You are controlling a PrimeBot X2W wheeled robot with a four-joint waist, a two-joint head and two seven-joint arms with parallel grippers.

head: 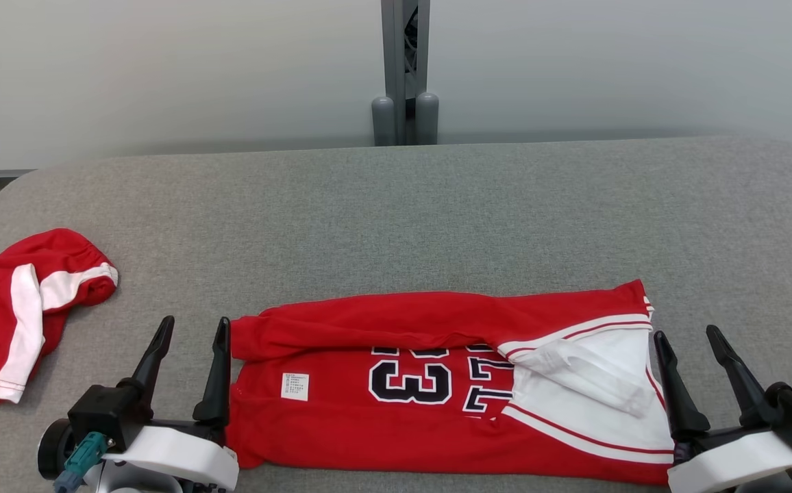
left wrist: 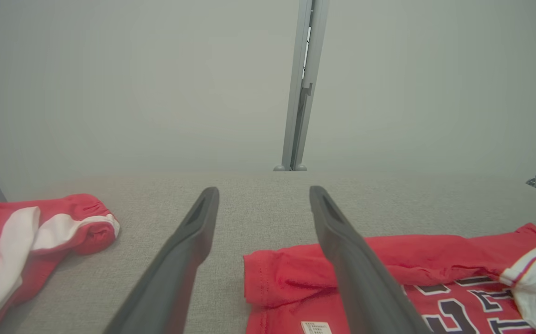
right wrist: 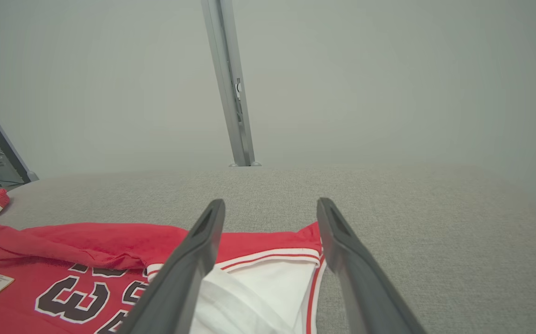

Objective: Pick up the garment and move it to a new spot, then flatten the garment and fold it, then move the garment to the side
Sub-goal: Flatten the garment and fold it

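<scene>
The garment is coloured red, with black white-edged numerals and a white, red-striped panel. The second garment is banded red and white, the table grey.

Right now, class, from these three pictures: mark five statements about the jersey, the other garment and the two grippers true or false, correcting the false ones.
1. The red basketball jersey with dark numbers lies on the grey fabric surface. True.
2. The left gripper is shut on the jersey. False: it is open, gripping nothing.
3. A crumpled red-and-white garment lies to the jersey's left. True.
4. The small white label sits at the jersey's right end. False: it is near the left end.
5. The right gripper is open. True.
</scene>
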